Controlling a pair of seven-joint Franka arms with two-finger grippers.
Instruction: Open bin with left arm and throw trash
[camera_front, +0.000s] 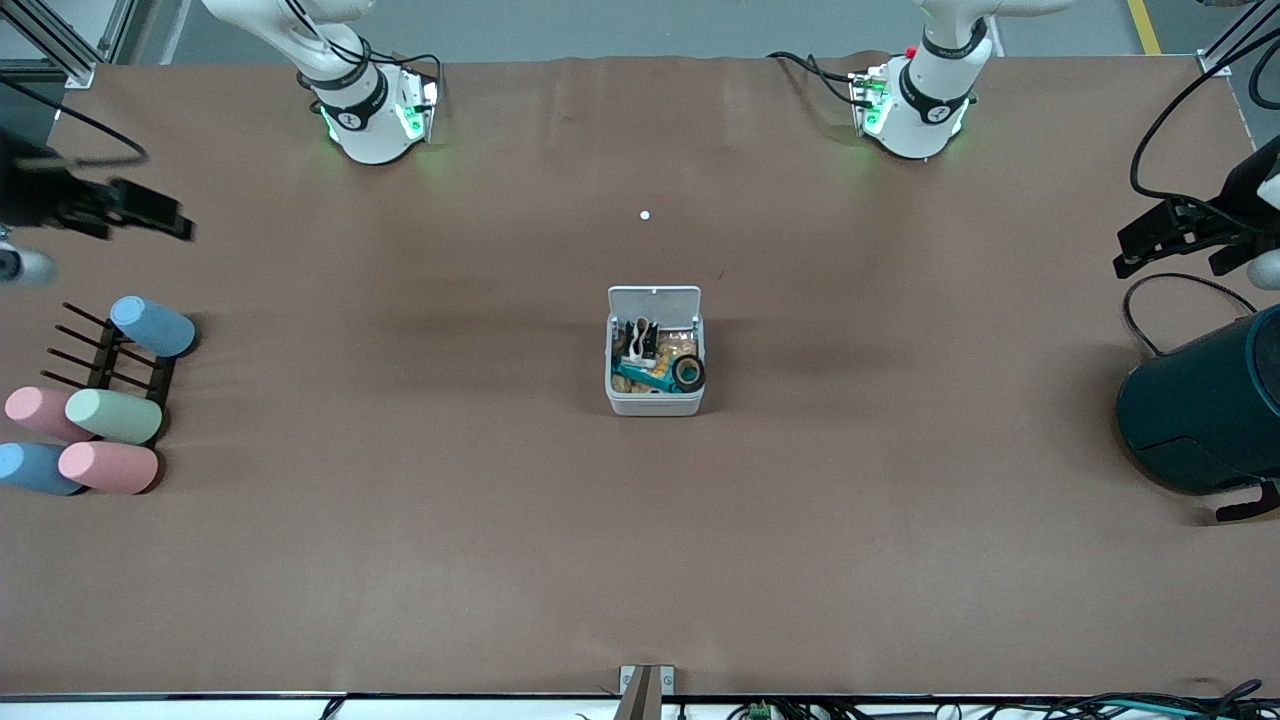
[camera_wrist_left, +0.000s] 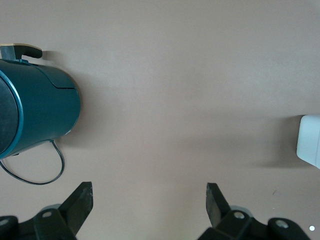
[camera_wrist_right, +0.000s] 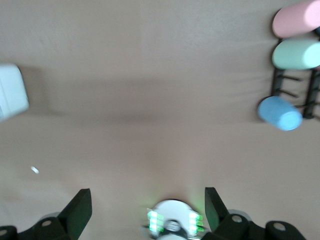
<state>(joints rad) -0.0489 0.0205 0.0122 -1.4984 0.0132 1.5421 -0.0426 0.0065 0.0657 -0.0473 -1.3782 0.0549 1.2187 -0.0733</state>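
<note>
Bracket (camera_front: 646, 690): small metal piece at table edge nearest the front cam, mid-table.
Pastel cylinders (camera_front: 108, 467): pink, green, blue ones lying w/ a black rack (camera_front: 118, 358) at right arm's end of table; also seen in right wrist view (camera_wrist_right: 296, 54).
Bin: teal cylinder (camera_front: 1205, 410), big, dark, on its side at left arm's end; left wrist view shows it (camera_wrist_left: 37, 107) w/ a thin black cable looped beside it.
White box: small, mid-table, well apart from both end clusters. Lid (camera_front: 654, 300) is up, tipped back toward the arm bases. One white corner shows in left wrist view (camera_wrist_left: 310, 140) and right wrist view (camera_wrist_right: 12, 92).
Small items: inside white box. Black tape roll (camera_front: 688, 373) at corner nearer front cam; beige band loop (camera_front: 640, 333) and dark wrapper bits by the lid; teal + orange scraps underneath.
White dot (camera_front: 645, 215): tiny, on bare table between white box and bases.
Left gripper (camera_front: 1165, 238): up over left arm's end of table, above teal cylinder area; fingers (camera_wrist_left: 80, 202) spread wide, holding nothing.
Right gripper (camera_front: 135, 210): up over right arm's end, above the rack area; fingers (camera_wrist_right: 79, 207) spread wide, holding nothing; its wrist cam looks down at green-lit arm base (camera_wrist_right: 172, 219).
</note>
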